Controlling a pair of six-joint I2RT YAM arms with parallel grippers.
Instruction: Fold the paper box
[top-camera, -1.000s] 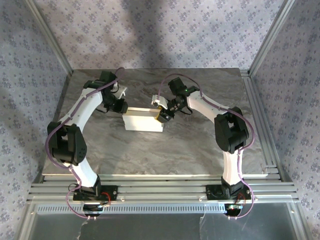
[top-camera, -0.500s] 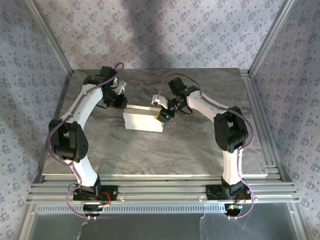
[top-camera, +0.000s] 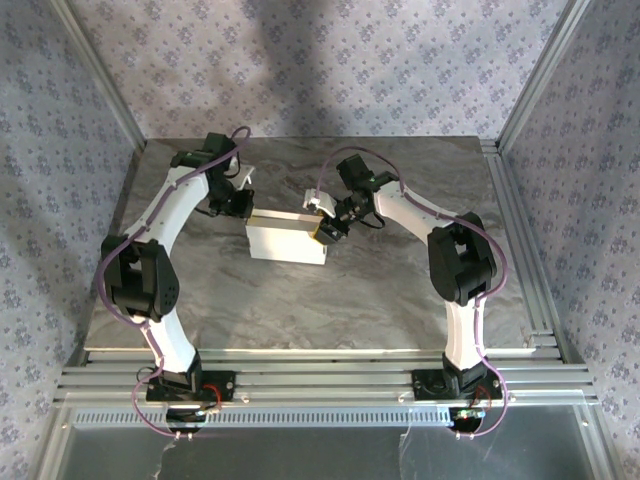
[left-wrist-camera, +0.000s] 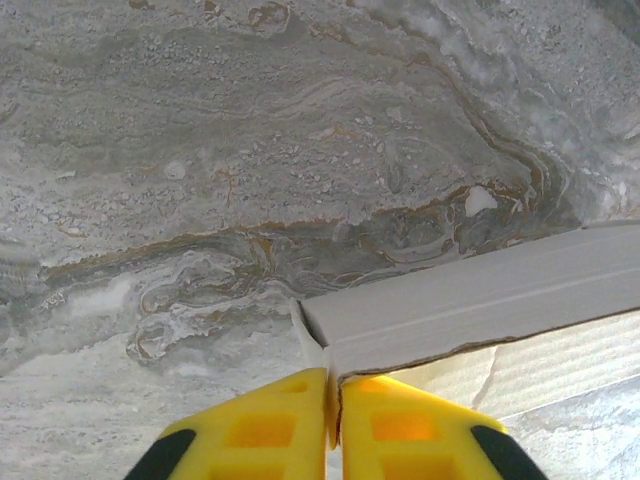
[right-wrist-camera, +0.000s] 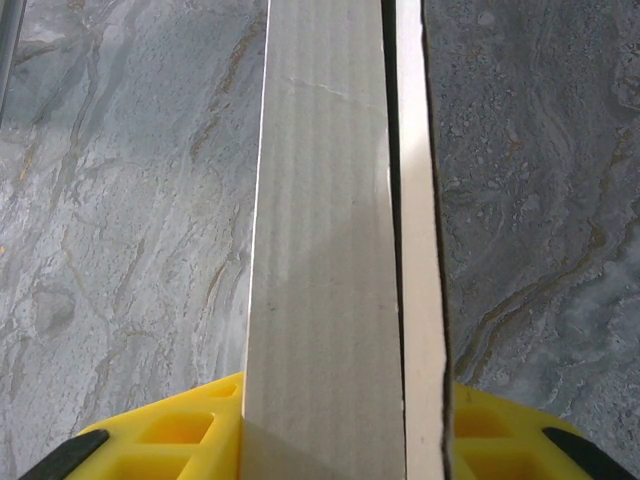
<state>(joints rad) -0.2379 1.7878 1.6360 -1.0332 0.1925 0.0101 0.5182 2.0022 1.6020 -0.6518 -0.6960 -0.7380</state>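
Both grippers grip the half-formed box at opposite ends, mid-fold.

From the top camera I see the white, thin-cardboard paper box (top-camera: 287, 241) lying near the middle of the grey marble-patterned table (top-camera: 400, 300), with the left gripper (top-camera: 243, 205) at its far-left corner and the right gripper (top-camera: 325, 228) at its right end. On the left wrist camera, the yellow fingers (left-wrist-camera: 260, 430) are pinched tight on a thin sliver of card at the box corner; which flap that is I cannot tell from this angle. On the right wrist camera, the jaws stand partly apart, clamped across the box end, with a dark slit between the broad panel and a thin white wall. I judge we are closing a side wall. The next move calls for steadying the right end while the left eases its flap inward without creasing it.
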